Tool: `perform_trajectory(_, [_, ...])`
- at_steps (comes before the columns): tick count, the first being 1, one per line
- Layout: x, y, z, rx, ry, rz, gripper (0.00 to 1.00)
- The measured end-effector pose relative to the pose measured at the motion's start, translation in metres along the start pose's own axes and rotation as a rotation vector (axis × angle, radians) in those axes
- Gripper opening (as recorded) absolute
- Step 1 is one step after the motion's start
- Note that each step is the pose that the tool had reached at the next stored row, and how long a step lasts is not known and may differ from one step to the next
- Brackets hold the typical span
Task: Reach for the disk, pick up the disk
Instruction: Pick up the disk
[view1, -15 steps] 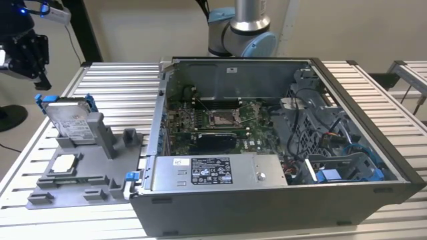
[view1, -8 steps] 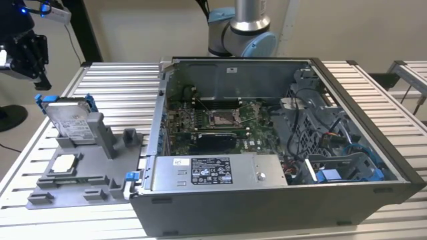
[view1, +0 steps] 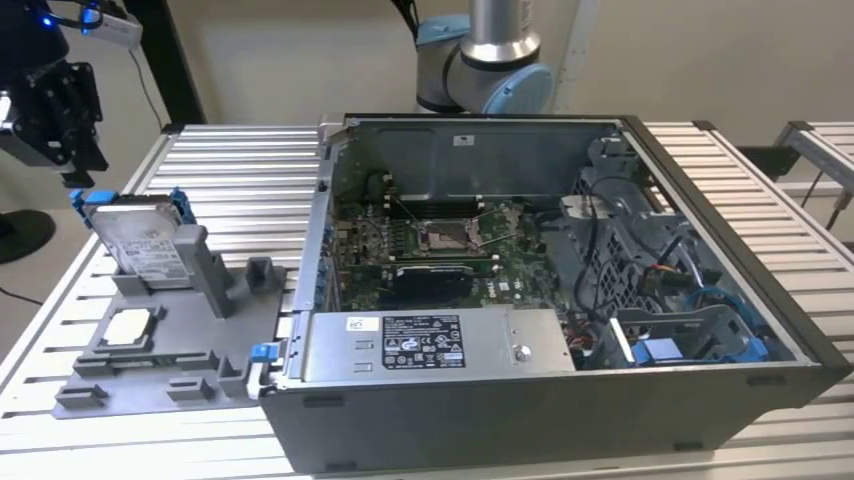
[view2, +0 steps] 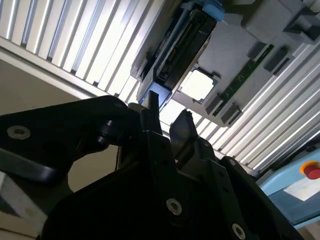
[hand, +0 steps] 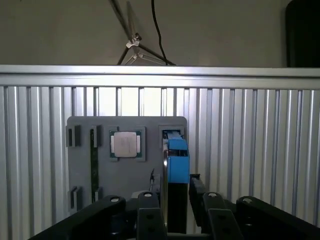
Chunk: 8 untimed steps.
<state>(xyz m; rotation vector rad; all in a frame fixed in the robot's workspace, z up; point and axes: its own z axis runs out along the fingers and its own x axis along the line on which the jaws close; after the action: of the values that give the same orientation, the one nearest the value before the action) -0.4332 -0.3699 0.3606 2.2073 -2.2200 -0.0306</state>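
Hand (view2: 167, 107) close above upright disk (view1: 138, 240)

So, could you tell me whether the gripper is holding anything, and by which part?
Nothing is held: the gripper hangs with jaws open above the silver-grey rectangular metal disk, not touching it.

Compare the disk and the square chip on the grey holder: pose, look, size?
Pose: the disk stands on edge; the chip lies flat. Look: the disk has a blue bracket and printed label; the chip is plain, pale-topped. Size: the disk is larger than the chip. Shared: both sit on the grey holder beside the open computer case.
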Motion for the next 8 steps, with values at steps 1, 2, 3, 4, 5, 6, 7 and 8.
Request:
perform_trajectory(1, [0.0000,0.0000,0.0000,0.0000,0.0000,0.000,1.00])
perform_trajectory(2, [0.0000,0.0000,0.0000,0.0000,0.0000,0.000,1.00])
perform_trajectory(3, [0.0000,0.0000,0.0000,0.0000,0.0000,0.000,1.00])
perform_trajectory(4, [0.0000,0.0000,0.0000,0.0000,0.0000,0.000,1.00])
perform_trajectory(5, [0.0000,0.0000,0.0000,0.0000,0.0000,0.000,1.00])
perform_trajectory(6, [0.0000,0.0000,0.0000,-0.0001,0.0000,0.000,1.00])
perform_trajectory(7, [0.0000,0.0000,0.0000,0.0000,0.0000,0.000,1.00])
perform_trajectory(8, [0.0000,0.0000,0.0000,0.0000,0.0000,0.000,1.00])
